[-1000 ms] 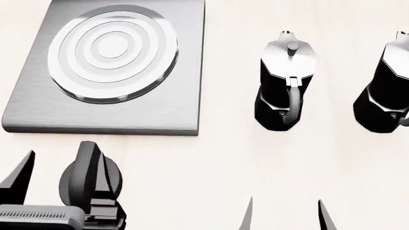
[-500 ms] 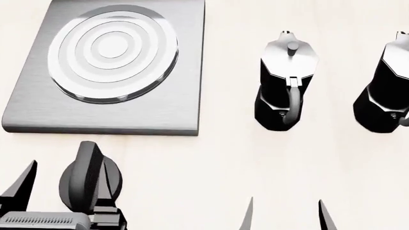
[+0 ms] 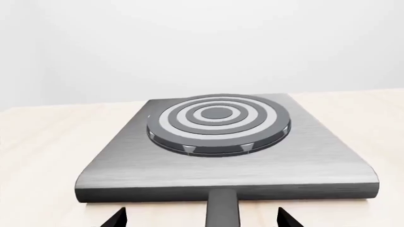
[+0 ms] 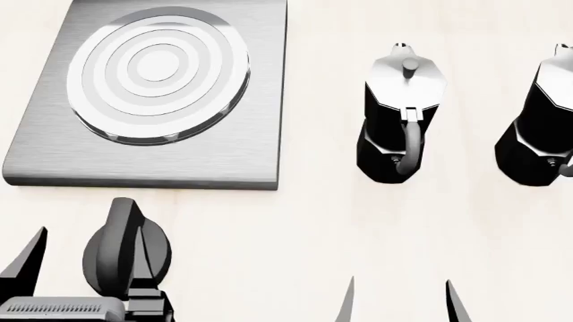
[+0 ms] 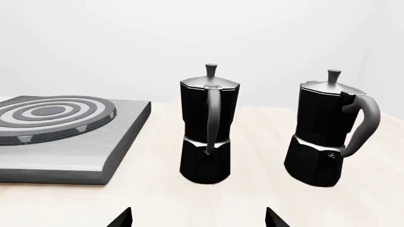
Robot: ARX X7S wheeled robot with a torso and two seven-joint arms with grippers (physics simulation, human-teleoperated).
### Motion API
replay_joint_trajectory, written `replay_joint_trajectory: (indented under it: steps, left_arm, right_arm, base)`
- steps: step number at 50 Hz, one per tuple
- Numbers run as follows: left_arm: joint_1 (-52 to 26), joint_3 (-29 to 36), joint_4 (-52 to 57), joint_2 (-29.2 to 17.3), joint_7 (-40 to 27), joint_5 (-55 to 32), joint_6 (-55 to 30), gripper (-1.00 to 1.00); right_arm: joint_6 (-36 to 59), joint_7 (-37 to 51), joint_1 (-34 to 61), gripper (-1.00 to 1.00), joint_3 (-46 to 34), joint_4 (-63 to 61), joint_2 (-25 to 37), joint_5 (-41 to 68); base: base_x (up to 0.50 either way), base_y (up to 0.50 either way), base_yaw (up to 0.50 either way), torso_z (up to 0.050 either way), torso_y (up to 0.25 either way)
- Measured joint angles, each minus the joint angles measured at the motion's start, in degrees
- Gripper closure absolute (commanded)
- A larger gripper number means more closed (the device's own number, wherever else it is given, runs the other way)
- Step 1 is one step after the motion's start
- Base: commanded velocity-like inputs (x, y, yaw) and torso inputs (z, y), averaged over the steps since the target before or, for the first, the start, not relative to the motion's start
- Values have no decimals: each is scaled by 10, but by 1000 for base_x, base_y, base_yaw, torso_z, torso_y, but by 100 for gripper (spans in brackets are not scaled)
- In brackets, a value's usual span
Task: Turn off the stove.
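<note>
Fingers [image 4: 27,258] over pale wooden tabletop [image 4: 313,221].

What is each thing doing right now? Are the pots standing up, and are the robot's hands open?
stove: flat on the table, nothing on its burner.
knob: in front of the stove, ridge between the left gripper's fingers.
near moka pot: upright, lid shut.
far moka pot: upright, lid shut.
left gripper: open, around the knob.
right gripper: open, holding nothing.
</note>
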Motion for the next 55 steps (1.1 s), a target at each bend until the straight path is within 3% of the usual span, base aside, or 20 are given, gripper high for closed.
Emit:
replay_joint_trajectory:
  steps: [55]
  left_arm:
    - [-20,0,-78,-3,-16,-8,28,-100]
  right_arm:
    - [0,6,4,-100,-9,3,7,5]
  base:
    - [0,0,0,0,0]
